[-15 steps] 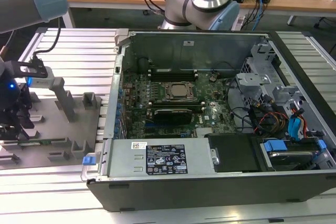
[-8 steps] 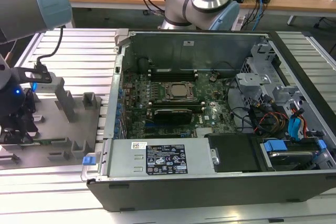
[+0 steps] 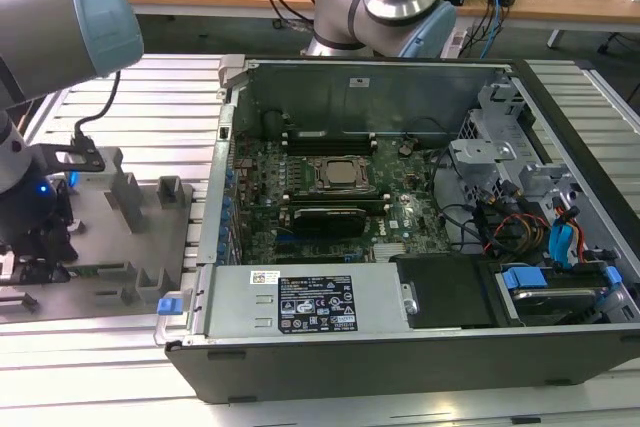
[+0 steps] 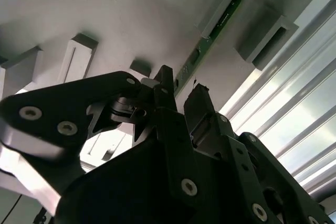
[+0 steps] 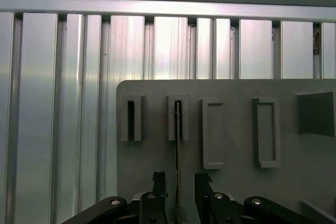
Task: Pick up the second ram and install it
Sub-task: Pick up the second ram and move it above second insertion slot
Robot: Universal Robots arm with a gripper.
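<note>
The black two-finger gripper (image 5: 178, 177) hangs open over the gray plastic fixture (image 5: 147, 161). Its fingers straddle the long thin green ram stick (image 4: 207, 43), which stands on edge in its slot, long axis running straight ahead between them, seemingly untouched

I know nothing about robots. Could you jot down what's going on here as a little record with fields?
tool: open, straddling the RAM stick without gripping it
RAM stick: green board standing on edge in a slot of the gray fixture
gray fixture: lies on the ribbed metal table, to the exterior view's left of the computer case
computer case: side panel off, motherboard exposed
</note>
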